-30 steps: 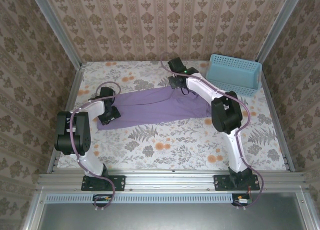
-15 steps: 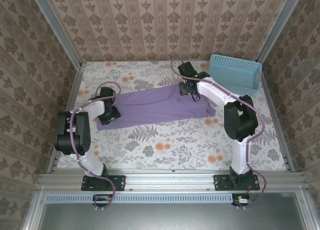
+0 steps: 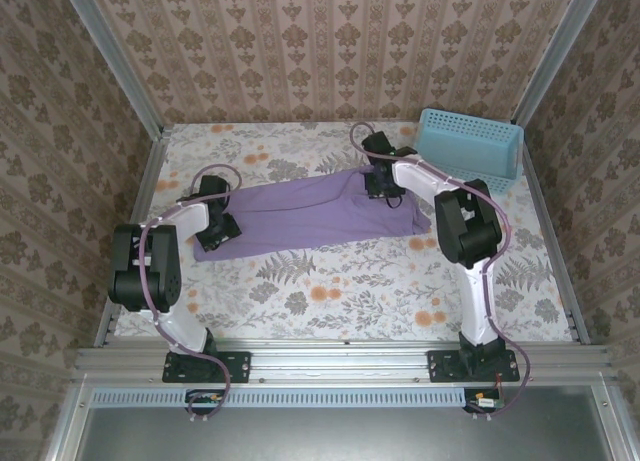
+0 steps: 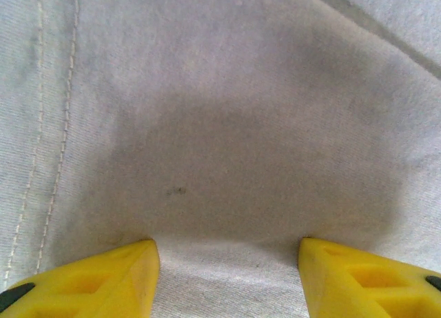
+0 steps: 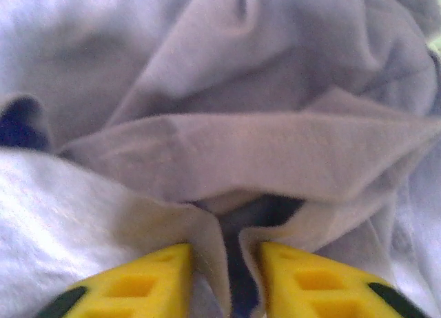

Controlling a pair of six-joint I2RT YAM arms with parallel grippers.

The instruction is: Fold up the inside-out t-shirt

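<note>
Right hand (image 3: 381, 188) sits on the far right part of the inside-out t-shirt (image 3: 300, 216), closing on a raised fold of it. In the right wrist view its yellow fingers (image 5: 162, 280) are close together, with soft cloth edges tucked in the narrow dark gap between them. The fabric there is bunched into thick, rounded ridges and deep creases.

Left hand (image 3: 216, 231) is at the shirt's left end, released. Its wedge-shaped yellow fingers (image 4: 110, 280) are partly open, tips down on flat cloth and gripping nothing. The cloth looks matte and finely knit, with a double row of pale stitching along the left side.

The shirt is lavender-purple and lies on the counter (image 3: 330, 301) as a long, narrow band. It runs from the left hand up toward the right hand, mostly smooth, and is rumpled and rounded at its right end.

The counter is covered in a floral print of grey ferns and orange blooms. A light blue plastic basket (image 3: 470, 146) with lattice walls stands at the far right corner, near the shirt but apart from it.
</note>
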